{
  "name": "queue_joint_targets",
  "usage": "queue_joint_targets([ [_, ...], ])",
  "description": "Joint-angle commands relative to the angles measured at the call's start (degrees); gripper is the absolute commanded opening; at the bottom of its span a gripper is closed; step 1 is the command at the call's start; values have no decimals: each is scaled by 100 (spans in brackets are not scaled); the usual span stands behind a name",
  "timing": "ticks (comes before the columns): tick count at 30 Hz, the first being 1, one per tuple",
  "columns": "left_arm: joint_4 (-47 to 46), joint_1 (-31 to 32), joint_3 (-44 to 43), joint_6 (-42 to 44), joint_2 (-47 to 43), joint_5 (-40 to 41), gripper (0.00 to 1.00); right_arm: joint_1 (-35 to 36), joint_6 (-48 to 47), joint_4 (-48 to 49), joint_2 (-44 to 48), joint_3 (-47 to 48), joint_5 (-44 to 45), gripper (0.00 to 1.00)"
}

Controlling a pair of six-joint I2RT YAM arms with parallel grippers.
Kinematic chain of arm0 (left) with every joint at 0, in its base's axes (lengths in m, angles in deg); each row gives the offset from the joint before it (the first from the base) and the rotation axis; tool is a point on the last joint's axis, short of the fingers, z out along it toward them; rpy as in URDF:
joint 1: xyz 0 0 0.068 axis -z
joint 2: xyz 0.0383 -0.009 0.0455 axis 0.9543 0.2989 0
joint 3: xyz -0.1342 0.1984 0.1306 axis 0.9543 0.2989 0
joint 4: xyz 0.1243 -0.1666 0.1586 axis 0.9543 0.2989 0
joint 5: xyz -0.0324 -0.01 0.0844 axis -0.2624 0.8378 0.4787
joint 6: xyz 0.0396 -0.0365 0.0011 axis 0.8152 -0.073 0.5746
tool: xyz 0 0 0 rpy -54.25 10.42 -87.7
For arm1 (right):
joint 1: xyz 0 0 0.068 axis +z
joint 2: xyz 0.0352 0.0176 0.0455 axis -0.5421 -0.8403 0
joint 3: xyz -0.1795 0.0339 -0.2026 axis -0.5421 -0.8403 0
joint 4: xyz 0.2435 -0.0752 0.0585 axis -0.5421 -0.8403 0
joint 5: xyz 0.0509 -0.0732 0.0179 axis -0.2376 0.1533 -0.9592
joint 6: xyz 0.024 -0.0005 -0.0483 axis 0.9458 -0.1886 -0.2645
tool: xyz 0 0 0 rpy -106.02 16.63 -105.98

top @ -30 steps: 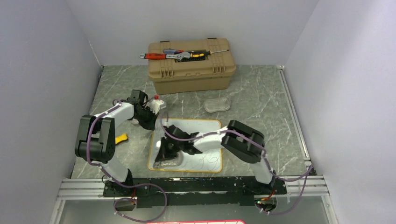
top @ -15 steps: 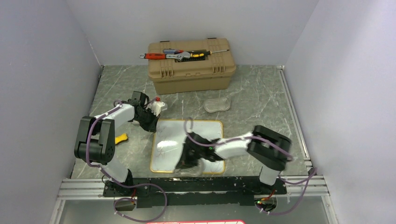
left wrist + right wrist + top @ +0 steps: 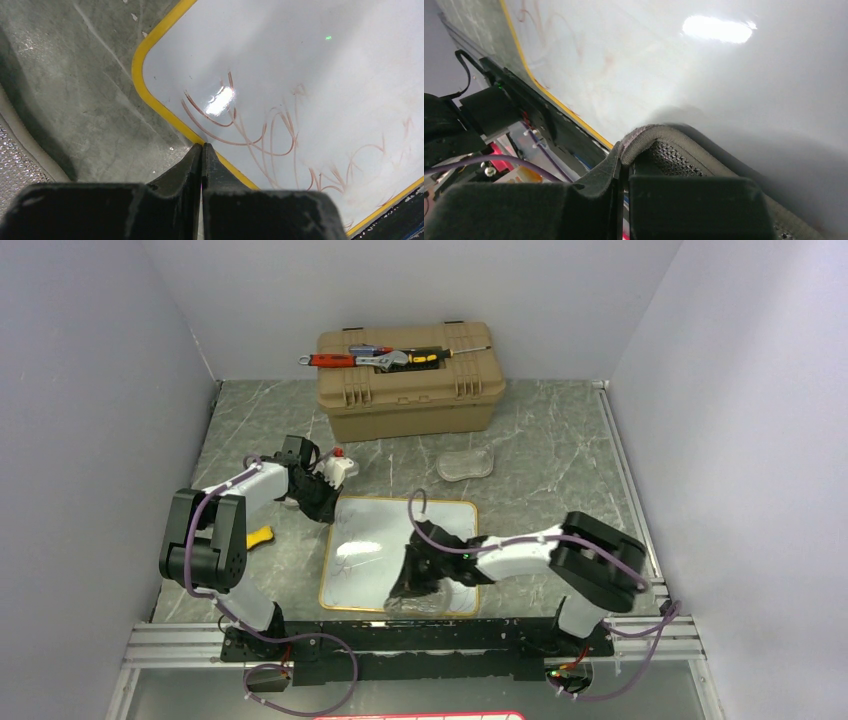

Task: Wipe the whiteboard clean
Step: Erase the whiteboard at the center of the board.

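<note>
Found whiteboard [image 3: 370,540] flat on table [image 3: 560,440], toward its near side. Judged stiff, light, glossy, prone to sliding: best pinned at yellow rim [image 3: 136,70]. Noted left gripper [image 3: 201,150] pressed together there, right gripper [image 3: 620,161] pinching grey pad [image 3: 666,150] at board's near edge.

You have open tabletop [image 3: 560,440] between the toolbox [image 3: 410,390] and the whiteboard [image 3: 365,540], broken by a small grey pouch [image 3: 465,465] near the board's far right corner. The left gripper [image 3: 202,146], pinched together, blocks the far left corner, with a red-capped white object [image 3: 338,464] just behind it. The right arm [image 3: 510,552] lies across the board's near right part, and the right gripper [image 3: 408,588] clamps a cloth [image 3: 659,137] at the near edge. The board's left middle has reddish-brown scribbles; a yellow-handled item [image 3: 260,535] lies left of it.
</note>
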Motion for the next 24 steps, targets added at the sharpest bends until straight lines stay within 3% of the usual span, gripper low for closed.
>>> queue_joint_targets([
  [1,116,92,62,29,271,73,8,109,-268,-2129,23,-824,1145,0],
  [9,148,122,22,-37,330,122,8,654,-1215,-2479,-2155,2086,991,0],
  [13,171,140,11,-56,323,146,8,738,-1463,-2656,-2635,2876,950,0],
  [15,162,144,13,-56,323,166,8,761,-1447,-2609,-2544,2742,962,0],
  [24,204,143,-64,-20,383,195,8,819,-289,-2236,-414,-488,1231,0],
])
